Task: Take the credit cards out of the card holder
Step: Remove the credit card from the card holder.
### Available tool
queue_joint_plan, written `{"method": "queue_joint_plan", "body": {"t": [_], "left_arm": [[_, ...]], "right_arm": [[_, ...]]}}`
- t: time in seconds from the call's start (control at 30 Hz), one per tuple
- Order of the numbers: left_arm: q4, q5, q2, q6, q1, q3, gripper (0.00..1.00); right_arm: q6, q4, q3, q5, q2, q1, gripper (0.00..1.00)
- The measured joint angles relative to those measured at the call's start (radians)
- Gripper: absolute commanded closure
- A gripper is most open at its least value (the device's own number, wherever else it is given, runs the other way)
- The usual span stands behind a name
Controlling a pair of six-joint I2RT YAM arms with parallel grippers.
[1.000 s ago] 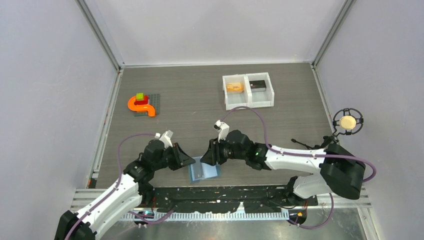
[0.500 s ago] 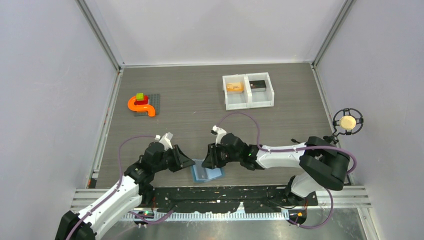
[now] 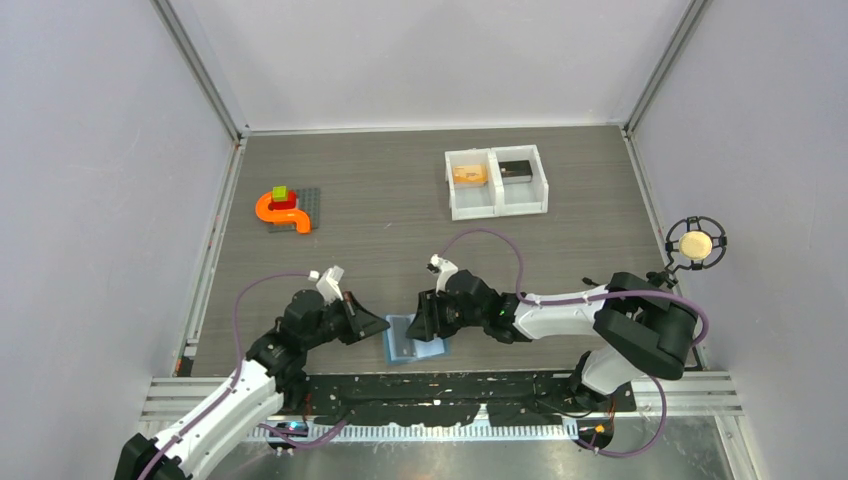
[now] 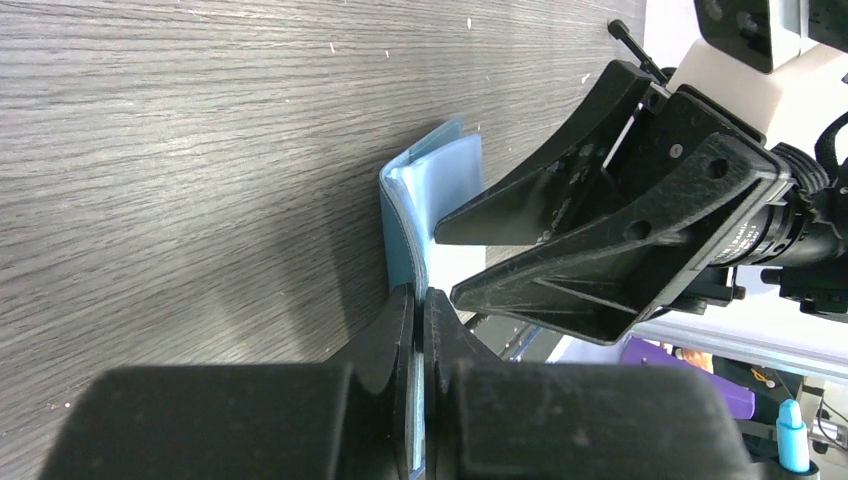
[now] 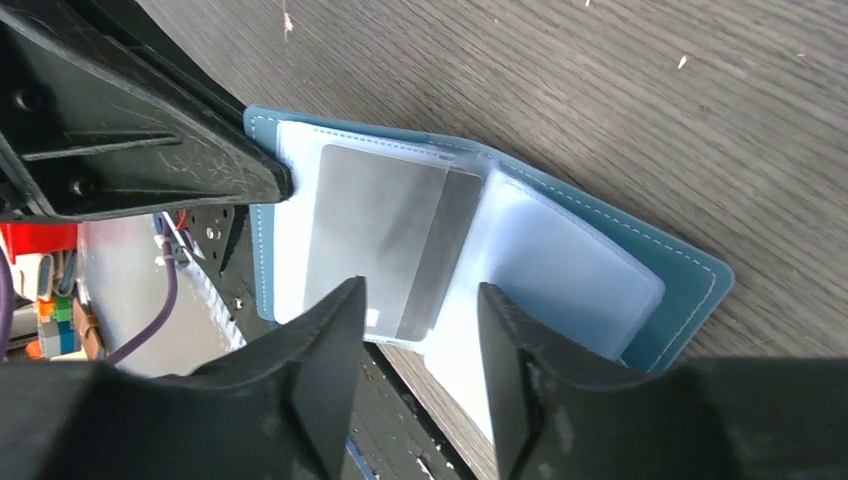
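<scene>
The card holder (image 5: 560, 270) lies spread open on the table at the near edge, right under the right claw (image 5: 420, 292). A grey card (image 5: 385, 240) sits in its clear inner pocket, just ahead of the right claw's tips. That claw's jaws stand partly apart above the pocket with nothing clamped between them; we cannot tell whether they touch the card. The left claw (image 4: 418, 300) is pinched tight on the blue cover's edge, facing the right claw across the card holder.

Well beyond the right claw, toward the far side, a white two-compartment tray (image 3: 500, 211) holds an orange-yellow card (image 3: 468, 175) in its left bin and a dark card (image 3: 516, 169) in its right bin. Far beyond the left claw, an orange curved toy piece (image 3: 283, 214) lies on a grey baseplate (image 3: 310, 203).

The table (image 3: 380, 230) is dark grey wood-grain, flecked with small white specks in the wrist views. Pale lavender walls (image 3: 430, 60) framed by aluminium posts (image 3: 200, 70) close it in on three sides.
</scene>
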Motion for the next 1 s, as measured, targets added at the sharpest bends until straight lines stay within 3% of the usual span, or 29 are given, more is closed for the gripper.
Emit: {"method": "queue_joint_plan", "body": {"t": [0.27,0.43,0.77,1.0], "left_arm": [[0.024,0.0,0.006,-0.006,0.0,-0.006,1.0],[0.047,0.0,0.021,-0.007,0.0,-0.006,1.0],[0.063,0.008,0.029,-0.009,0.0,-0.006,1.0],[0.063,0.013,0.025,-0.012,0.0,-0.006,1.0]], "right_arm": [[0.008,0.035,-0.001,-0.013,-0.001,-0.002,0.27],[0.01,0.051,0.0,-0.019,0.0,0.01,0.25],[0.01,0.051,0.032,-0.018,0.029,0.048,0.26],[0.002,0.012,0.064,0.013,0.046,0.071,0.42]]}}
